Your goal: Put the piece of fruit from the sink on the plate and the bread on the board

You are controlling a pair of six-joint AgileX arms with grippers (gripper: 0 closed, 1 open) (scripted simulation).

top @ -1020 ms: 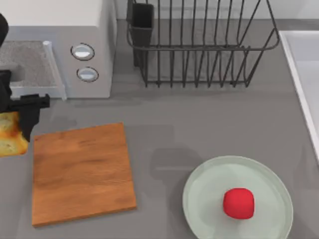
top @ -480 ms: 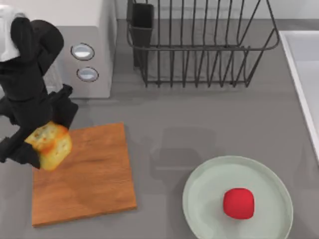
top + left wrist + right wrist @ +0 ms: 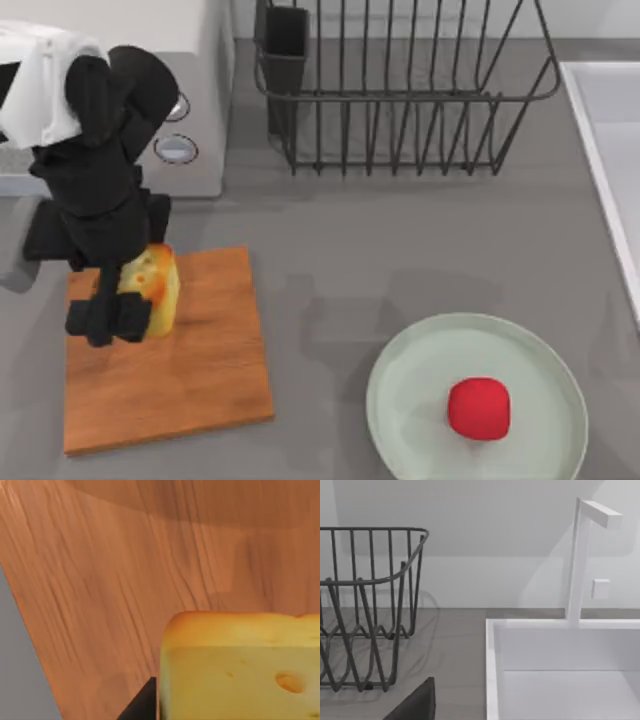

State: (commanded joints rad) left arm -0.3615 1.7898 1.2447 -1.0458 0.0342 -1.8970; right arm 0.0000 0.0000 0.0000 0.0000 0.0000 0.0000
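The left claw [image 3: 135, 300] grips the bread [image 3: 152, 290] over the board [image 3: 190, 370] at the worktop's nine o'clock. At five o'clock, the fruit [image 3: 479, 408] sits on the plate [image 3: 410, 390]; the sink [image 3: 610, 130] lies at two o'clock.

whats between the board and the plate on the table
Nothing: in the top view, only bare grey tabletop separates the board from the plate.
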